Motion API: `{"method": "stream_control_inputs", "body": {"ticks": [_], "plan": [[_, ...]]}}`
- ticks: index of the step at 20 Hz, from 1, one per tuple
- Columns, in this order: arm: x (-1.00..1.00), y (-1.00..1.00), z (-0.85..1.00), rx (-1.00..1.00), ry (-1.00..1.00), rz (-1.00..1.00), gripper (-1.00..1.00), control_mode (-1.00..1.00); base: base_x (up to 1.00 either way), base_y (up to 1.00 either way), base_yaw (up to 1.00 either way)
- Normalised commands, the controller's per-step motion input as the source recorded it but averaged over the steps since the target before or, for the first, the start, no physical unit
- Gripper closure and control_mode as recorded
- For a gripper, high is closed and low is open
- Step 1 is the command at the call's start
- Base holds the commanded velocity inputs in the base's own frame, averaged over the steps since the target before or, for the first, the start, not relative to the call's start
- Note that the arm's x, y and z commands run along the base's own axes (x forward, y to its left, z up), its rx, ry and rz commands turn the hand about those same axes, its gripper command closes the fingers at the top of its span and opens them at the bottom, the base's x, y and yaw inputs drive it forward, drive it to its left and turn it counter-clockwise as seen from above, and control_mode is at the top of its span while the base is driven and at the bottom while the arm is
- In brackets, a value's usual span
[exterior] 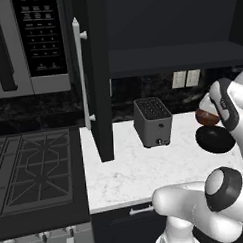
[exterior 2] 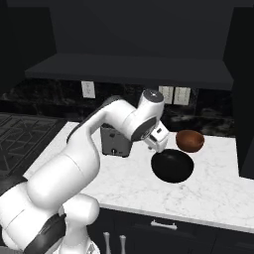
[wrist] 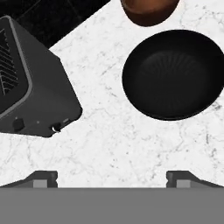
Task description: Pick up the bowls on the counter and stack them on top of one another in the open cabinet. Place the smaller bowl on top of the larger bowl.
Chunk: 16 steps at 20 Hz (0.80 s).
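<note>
The gripper (wrist: 111,177) is hovering above the white marble surface (exterior: 130,168) with its two fingertips spread wide and nothing between them. The large black bowl (wrist: 174,73) is lying ahead of the gripper and off to one side in the hand view, sitting upright on the surface and empty; it is round, so no long axis is governing the approach. The smaller brown bowl (exterior 2: 190,141) is resting just beyond the black one, near it and closer to the wall, also empty as far as can be seen. The grey toaster (exterior: 153,122) is standing on the other side of the gripper, apart from both bowls. The open cabinet (exterior 2: 134,69) is showing a dark shelf above the surface, holding nothing visible; its door (exterior: 97,74) is standing open beside the stove (exterior: 33,167). The coming reach probably calls for shifting sideways toward the black bowl's rim.
</note>
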Motion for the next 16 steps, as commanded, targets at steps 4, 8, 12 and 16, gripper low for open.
{"method": "stream_control_inputs", "body": {"ticks": [4, 8, 12, 16], "plan": [[0.4, -1.0, -0.06, 0.3, 0.01, -0.34, -1.0, -1.0, 0.0, 0.0, 0.0], [0.56, -1.0, -0.21, 0.3, 0.01, -0.32, -1.0, -1.0, 0.0, 0.0, 0.0], [0.69, -1.0, -0.16, 0.3, 0.0, -0.24, -1.0, -1.0, 0.0, 0.0, 0.0], [0.74, -1.0, -0.23, 0.21, 0.0, -0.15, -1.0, -1.0, 0.0, 0.0, 0.0]]}}
